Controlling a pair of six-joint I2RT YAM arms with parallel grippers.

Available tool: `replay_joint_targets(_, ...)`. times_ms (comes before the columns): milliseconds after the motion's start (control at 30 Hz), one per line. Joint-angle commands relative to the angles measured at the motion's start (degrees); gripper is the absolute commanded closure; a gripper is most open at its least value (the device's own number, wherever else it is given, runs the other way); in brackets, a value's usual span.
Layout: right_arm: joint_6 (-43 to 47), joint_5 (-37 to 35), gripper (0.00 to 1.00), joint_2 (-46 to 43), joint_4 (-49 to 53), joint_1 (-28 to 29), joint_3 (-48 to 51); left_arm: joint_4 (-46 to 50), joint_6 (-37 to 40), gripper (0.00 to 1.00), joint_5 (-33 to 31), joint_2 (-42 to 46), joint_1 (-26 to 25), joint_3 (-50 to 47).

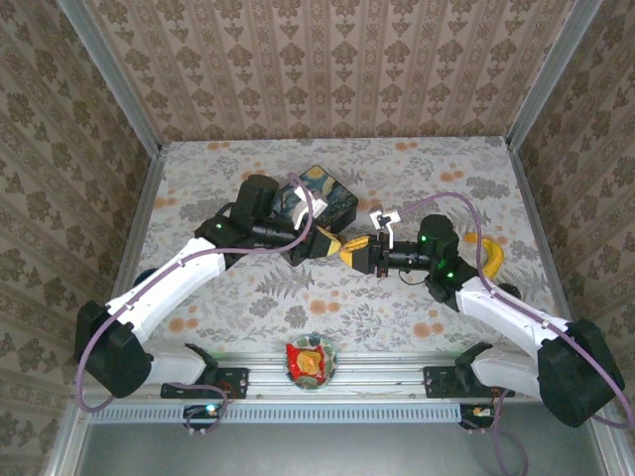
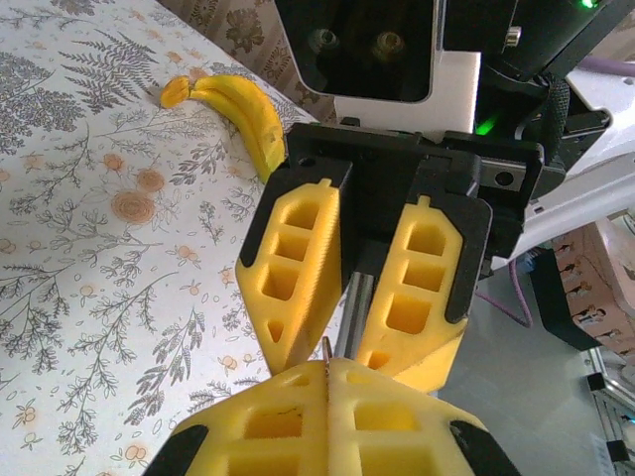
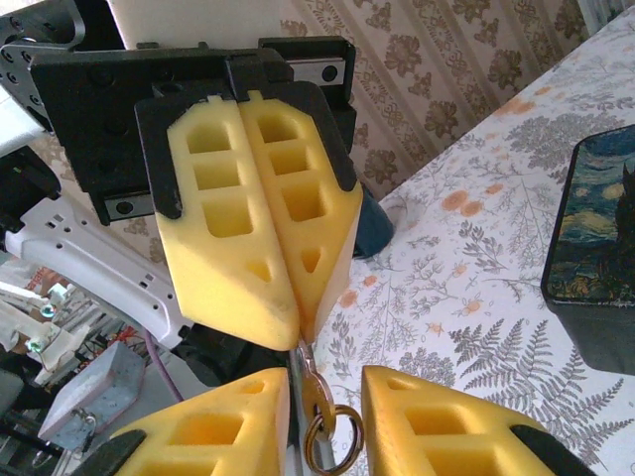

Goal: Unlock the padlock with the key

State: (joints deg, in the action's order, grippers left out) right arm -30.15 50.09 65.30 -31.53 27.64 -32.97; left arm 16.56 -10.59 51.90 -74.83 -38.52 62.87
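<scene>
My two grippers meet tip to tip above the middle of the table. The left gripper (image 1: 334, 244) (image 2: 325, 365) is shut on the thin blade of the key (image 2: 325, 345). In the right wrist view the key (image 3: 319, 389) hangs out of those closed yellow fingers (image 3: 268, 288), with its brass head and split ring (image 3: 333, 438) lying between my right gripper's (image 3: 327, 385) (image 1: 354, 250) jaws. These jaws stand apart on either side of it, and the key's head is close against the left finger (image 3: 223, 426). The padlock is out of view.
A dark Starry Night tin (image 1: 327, 193) (image 3: 595, 238) stands behind the left gripper. A yellow banana (image 1: 489, 256) (image 2: 248, 109) lies to the right, beside the right arm. A red and yellow packet (image 1: 311, 361) sits at the near edge between the arm bases.
</scene>
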Motion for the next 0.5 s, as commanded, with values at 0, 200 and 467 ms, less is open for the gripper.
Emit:
replay_joint_targets(0, -0.02, 0.06, 0.79, -1.05, -1.96, 0.3, -1.57, -1.04, -0.37, 1.0, 1.63, 1.58, 0.29, -0.9)
replay_joint_targets(200, -0.17, 0.67, 0.85, -1.14, -1.96, 0.24, -1.42, -3.43, -1.95, 1.0, 1.71, 1.79, 0.82, -1.57)
replay_joint_targets(467, -0.18, 1.2, 1.0, -1.41, -2.34, 0.28, -1.31, -7.95, -4.95, 1.0, 2.77, 1.83, 2.27, -3.44)
